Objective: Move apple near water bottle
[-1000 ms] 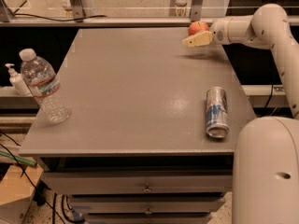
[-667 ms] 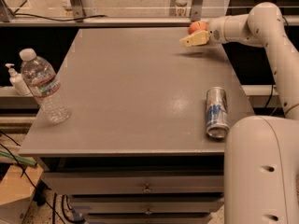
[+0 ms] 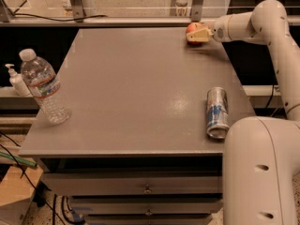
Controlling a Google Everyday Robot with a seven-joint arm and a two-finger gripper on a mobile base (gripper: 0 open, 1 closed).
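The apple (image 3: 191, 28), red-orange, sits at the far right of the grey table (image 3: 136, 93), close to its back edge. My gripper (image 3: 198, 35) reaches in from the right and is right at the apple, covering its right and lower side. The water bottle (image 3: 44, 88), clear with a white cap and a red-and-white label, stands upright near the table's front left corner, far from the apple.
A silver-blue drink can (image 3: 217, 112) lies on its side near the right edge. A small white pump bottle (image 3: 17, 81) stands off the table behind the water bottle. My arm's white base (image 3: 258, 172) fills the lower right. A metal rail runs behind the table.
My gripper has closed in on the apple and now overlaps it. My arm's upper link has shifted. The bottle and can have not moved.
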